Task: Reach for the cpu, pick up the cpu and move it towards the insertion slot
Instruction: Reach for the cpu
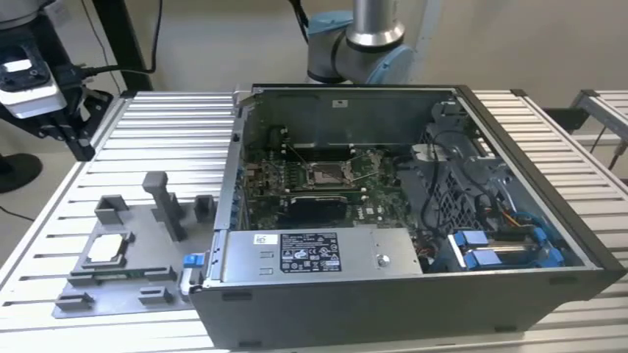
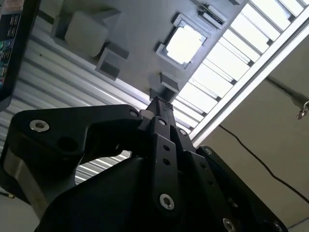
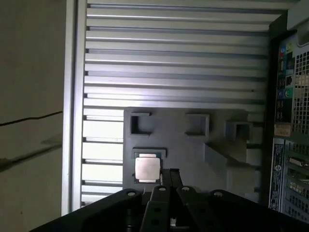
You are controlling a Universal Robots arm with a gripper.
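Metal and matt plastic, mostly grey.
Table [image 1: 147,147]: ribbed aluminium, satin sheen. Fixture plate [image 1: 137,283]: smooth matt grey plastic. Cpu [image 1: 106,250]: pale silvery metal top, slight shine. Insertion slot [image 1: 327,173]: bright metal frame, dark centre, on green circuit board [image 1: 378,212]. PC case [image 1: 393,110]: dull grey sheet metal. Pincer [image 2: 158,104]: matt black w/ shiny screw heads.

No words or numbers can be read. A black and white sticker [image 1: 310,254] sits on the flat silver metal box [image 1: 402,243] inside the open dark computer case [image 1: 393,309]. A pale paper sticker [image 3: 281,129] is on the case's back. Their print is too tiny.
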